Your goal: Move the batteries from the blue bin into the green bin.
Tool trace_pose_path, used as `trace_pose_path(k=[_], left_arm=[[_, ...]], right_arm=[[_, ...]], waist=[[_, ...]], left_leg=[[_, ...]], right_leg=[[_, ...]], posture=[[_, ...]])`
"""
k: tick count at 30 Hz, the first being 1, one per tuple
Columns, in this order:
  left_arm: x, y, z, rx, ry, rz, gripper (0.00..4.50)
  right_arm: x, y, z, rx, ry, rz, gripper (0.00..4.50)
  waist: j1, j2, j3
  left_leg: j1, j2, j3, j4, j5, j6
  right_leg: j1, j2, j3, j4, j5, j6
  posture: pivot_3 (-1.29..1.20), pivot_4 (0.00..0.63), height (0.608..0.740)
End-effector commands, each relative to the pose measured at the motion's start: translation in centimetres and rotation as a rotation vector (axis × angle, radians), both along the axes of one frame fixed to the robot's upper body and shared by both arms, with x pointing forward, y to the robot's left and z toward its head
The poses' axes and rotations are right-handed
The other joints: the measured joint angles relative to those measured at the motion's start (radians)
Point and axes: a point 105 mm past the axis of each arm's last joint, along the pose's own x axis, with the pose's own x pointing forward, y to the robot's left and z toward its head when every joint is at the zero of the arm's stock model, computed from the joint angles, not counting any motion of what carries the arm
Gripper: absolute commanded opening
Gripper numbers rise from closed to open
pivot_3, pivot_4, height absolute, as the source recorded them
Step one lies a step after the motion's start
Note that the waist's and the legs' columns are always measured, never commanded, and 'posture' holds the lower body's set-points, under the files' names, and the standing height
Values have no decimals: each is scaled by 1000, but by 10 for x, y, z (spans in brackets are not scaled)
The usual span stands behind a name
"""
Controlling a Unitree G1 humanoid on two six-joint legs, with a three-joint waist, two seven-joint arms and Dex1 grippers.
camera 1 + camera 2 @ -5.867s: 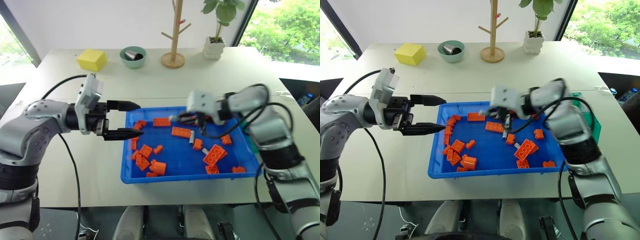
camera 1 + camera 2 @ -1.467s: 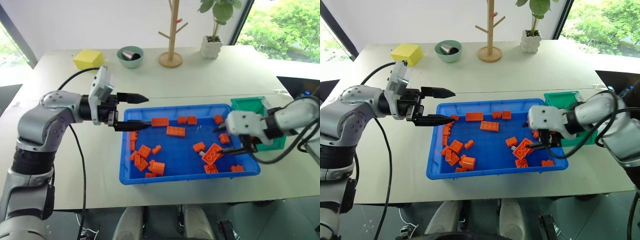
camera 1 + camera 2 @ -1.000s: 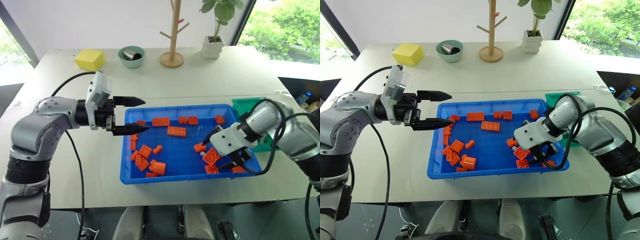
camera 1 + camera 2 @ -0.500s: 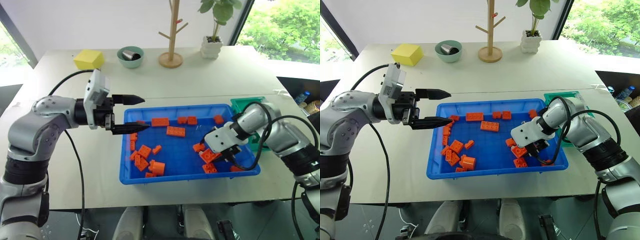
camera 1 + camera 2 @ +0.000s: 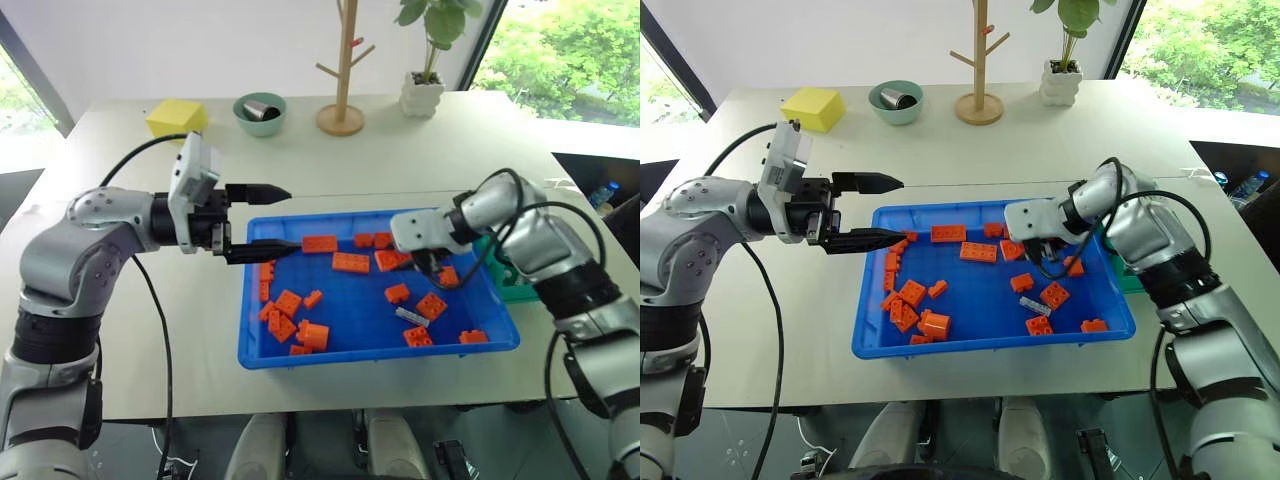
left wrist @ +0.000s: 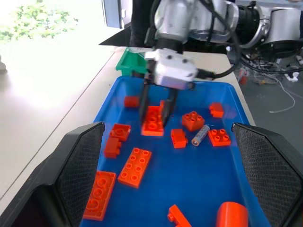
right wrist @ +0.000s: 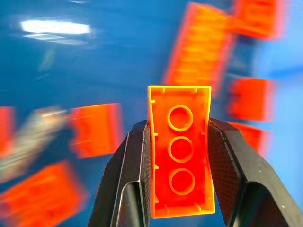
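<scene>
Holding an orange brick (image 7: pixel 180 163) pinched in my right gripper (image 6: pixel 157 105), left gripper (image 5: pixel 272 217) spread idle, I risk binning it wrongly: the battery (image 5: pixel 411 317) lies in the blue bin (image 5: pixel 370 351), green bin (image 6: pixel 129 66) behind.

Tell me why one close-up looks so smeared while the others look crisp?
Right wrist view: the orange brick between the right gripper fingers is sharp, the blue bin behind streaks with motion blur. Left wrist view: sharp, though the tabletop glares white. Head views: evenly lit.
</scene>
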Motion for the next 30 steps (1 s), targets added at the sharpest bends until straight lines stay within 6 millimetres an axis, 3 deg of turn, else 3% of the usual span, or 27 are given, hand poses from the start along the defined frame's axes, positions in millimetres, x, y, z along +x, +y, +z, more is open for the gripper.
trace_pose_path(k=[1,5,9,15,20,30], left_arm=[[0,0,8,-5,-42,-2,4500],[0,2,8,-2,-42,3,4500],[-1,3,7,1,-39,6,4500],[-5,4,3,2,-24,9,4500],[-1,2,-1,12,-21,13,4500],[-8,-6,8,-8,5,-80,4500]], right_arm=[[8,-10,-2,-7,-10,-79,2177],[6,-7,4,34,7,-113,4049],[-5,-3,22,118,30,-170,4049],[-40,2,37,282,65,-374,4049],[-72,2,17,332,145,-536,4049],[-94,-11,-26,295,234,-687,4049]], waist=[[7,0,0],[1,0,0],[-4,0,0],[2,0,0],[4,0,0],[2,0,0]], left_leg=[[0,0,0,0,0,0],[-1,-1,0,0,0,0],[-1,0,0,0,0,0],[-1,0,-1,0,0,0],[-1,-1,-1,1,0,0],[-1,0,-1,1,0,1]], right_leg=[[0,0,0,0,0,0],[0,-1,0,-1,0,0],[-1,0,0,1,0,0],[-1,0,0,2,0,0],[-1,-1,0,2,0,0],[-1,-1,0,1,0,0]], posture=[[0,150,702],[0,150,702],[0,150,702],[0,150,702],[0,150,702],[0,150,702]])
